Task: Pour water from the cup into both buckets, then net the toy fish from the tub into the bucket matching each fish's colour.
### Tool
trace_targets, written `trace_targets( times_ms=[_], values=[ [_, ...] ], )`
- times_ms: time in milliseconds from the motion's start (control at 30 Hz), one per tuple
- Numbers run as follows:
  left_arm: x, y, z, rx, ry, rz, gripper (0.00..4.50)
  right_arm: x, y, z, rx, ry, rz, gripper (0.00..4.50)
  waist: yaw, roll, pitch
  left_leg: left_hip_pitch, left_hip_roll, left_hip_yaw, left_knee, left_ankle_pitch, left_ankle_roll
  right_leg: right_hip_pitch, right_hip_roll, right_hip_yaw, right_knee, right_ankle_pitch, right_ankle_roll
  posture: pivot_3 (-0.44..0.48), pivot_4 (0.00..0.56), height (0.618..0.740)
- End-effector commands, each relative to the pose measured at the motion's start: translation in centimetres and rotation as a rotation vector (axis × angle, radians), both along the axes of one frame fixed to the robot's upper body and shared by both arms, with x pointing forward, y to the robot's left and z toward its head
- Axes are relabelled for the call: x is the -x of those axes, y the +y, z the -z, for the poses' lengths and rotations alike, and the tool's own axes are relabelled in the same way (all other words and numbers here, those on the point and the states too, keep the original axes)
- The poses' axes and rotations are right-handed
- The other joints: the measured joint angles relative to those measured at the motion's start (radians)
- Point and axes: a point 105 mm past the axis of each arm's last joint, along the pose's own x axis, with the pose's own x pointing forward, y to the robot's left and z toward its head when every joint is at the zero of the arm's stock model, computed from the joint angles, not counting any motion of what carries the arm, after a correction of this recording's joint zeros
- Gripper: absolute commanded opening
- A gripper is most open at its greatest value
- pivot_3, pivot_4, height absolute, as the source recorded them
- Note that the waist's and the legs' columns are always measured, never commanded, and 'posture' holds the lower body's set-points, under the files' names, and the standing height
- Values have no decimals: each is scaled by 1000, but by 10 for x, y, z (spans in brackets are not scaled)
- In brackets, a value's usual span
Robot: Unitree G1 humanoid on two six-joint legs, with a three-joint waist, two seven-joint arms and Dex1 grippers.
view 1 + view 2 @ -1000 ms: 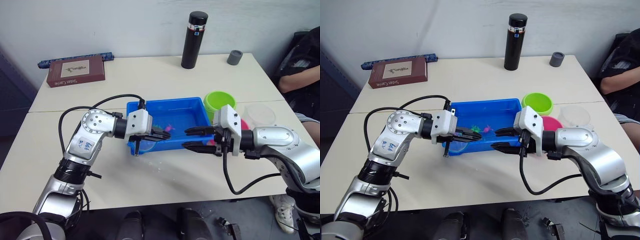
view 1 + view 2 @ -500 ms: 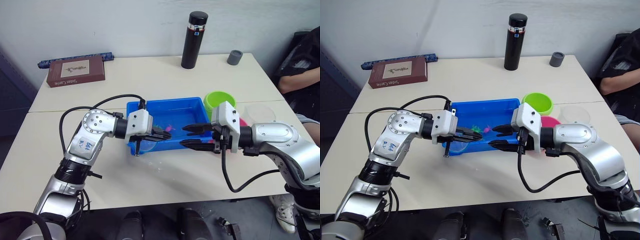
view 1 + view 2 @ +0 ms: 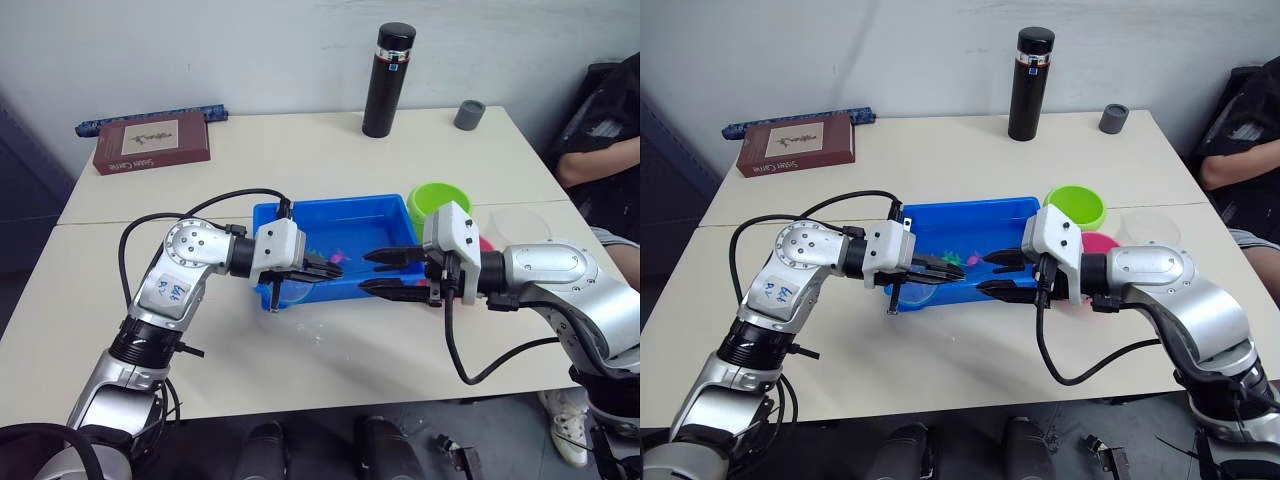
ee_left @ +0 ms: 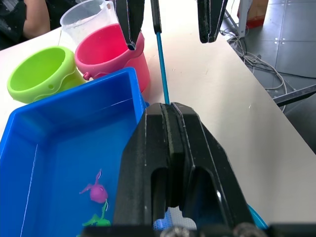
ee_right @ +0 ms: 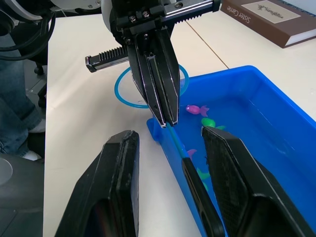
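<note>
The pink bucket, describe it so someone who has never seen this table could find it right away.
Start at the blue tub in the middle of the table. Two small buckets stand off the tub's right end, and the pink bucket is the nearer one, between the green bucket and the clear cup.

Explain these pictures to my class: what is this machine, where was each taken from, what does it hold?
It is a two-armed robot at a table. Two pictures come from its head, two from cameras on its wrists. On it stand a blue tub with toy fish, a green bucket, a pink bucket, a clear cup, a flask and a book. The left tool is shut on a net; the right tool is open around its handle's end.
</note>
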Motion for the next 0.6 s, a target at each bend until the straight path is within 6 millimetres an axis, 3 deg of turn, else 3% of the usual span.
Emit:
trace_targets(
  times_ms=[33,67,167,600],
  values=[
    [1,-2,-9,16,-41,15,0,2,-2,-7,1,-39,-10,1666,0,0,0,0,0,0,0,0,0,0,0,0,0,0,0,0,150,740],
    [1,-2,-9,16,-42,15,0,2,-2,-7,1,-39,-10,1430,0,0,0,0,0,0,0,0,0,0,0,0,0,0,0,0,150,740],
    [1,-1,-9,15,-42,13,0,3,-5,-6,9,-35,-6,66,0,0,0,0,0,0,0,0,0,0,0,0,0,0,0,0,150,740],
    [1,-3,-9,16,-48,14,0,1,-9,-4,17,-36,3,66,0,0,0,0,0,0,0,0,0,0,0,0,0,0,0,0,150,740]
  ],
)
